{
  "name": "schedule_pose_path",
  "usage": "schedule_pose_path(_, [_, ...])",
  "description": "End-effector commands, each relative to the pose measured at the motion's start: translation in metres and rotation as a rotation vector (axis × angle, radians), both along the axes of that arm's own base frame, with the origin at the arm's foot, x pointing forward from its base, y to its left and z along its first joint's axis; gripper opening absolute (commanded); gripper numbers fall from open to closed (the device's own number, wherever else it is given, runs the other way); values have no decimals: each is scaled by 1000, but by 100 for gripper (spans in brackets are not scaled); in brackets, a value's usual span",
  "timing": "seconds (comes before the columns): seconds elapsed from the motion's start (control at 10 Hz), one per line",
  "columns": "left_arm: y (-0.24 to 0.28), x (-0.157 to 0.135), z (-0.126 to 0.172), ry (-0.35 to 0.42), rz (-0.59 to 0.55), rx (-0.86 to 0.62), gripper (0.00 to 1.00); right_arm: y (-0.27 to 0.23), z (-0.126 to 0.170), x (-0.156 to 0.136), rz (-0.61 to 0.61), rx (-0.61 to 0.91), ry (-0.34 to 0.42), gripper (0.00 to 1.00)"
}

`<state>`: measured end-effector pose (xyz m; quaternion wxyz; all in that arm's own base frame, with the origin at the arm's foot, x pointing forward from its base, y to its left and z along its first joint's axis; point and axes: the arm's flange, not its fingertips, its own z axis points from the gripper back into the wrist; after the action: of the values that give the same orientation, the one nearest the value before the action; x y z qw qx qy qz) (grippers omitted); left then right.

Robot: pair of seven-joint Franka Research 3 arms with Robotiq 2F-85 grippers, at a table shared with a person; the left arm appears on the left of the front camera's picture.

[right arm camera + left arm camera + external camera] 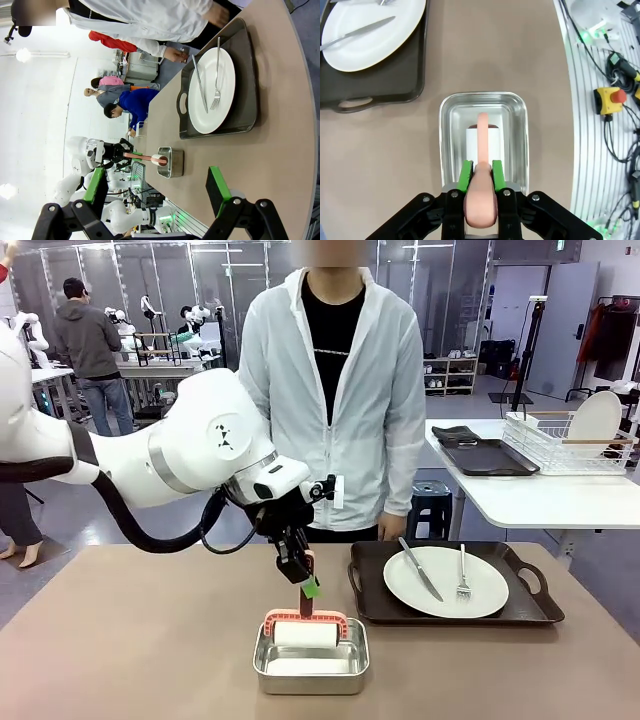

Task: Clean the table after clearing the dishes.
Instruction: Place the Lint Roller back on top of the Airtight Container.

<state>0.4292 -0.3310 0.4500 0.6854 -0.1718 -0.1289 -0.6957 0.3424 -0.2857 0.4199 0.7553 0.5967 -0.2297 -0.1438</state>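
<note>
My left gripper [305, 581] [480, 173] is shut on the pink handle [481, 197] of a cleaning roller. The roller's white drum [303, 633] [484, 142] is held just above the bottom of a small steel pan [310, 668] [451, 130] on the brownish-tan table [130, 640]. To the right, a white plate [445, 585] [370, 37] [212, 95] with a knife [420, 569] and fork [463, 575] sits on a dark handled tray [375, 607] [380, 85] [245, 75]. My right gripper [156, 187] hangs open above the table, nothing between its fingers.
A person in a white jacket stands at the far side, one hand [390, 530] just behind the tray. A white side table [540, 500] at back right carries a wire rack [565, 445] with a plate and another dark tray [485, 455]. Cables and an emergency stop [612, 97] lie beyond the table's near edge.
</note>
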Motion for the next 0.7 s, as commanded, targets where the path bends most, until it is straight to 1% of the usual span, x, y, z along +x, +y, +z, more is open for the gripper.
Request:
schedule_pose_path(0.0, [-5,12,-7,16,-21,-71,21,1,4,-2,-3,6,-4,100])
schedule_pose_path(0.2, [-7,24,-25,43,23,-60,21,1,4,-2,-3,6,-4,100])
schedule_pose_path(0.4, [-6,38,-44,58,39,-51,21,1,4,-2,-3,6,-4,100])
schedule_pose_path(0.5, [-6,46,-49,48,44,-51,21,1,4,-2,-3,6,-4,100])
schedule_pose_path(0.6, [-6,56,-53,56,60,-48,21,1,4,-2,-3,6,-4,100])
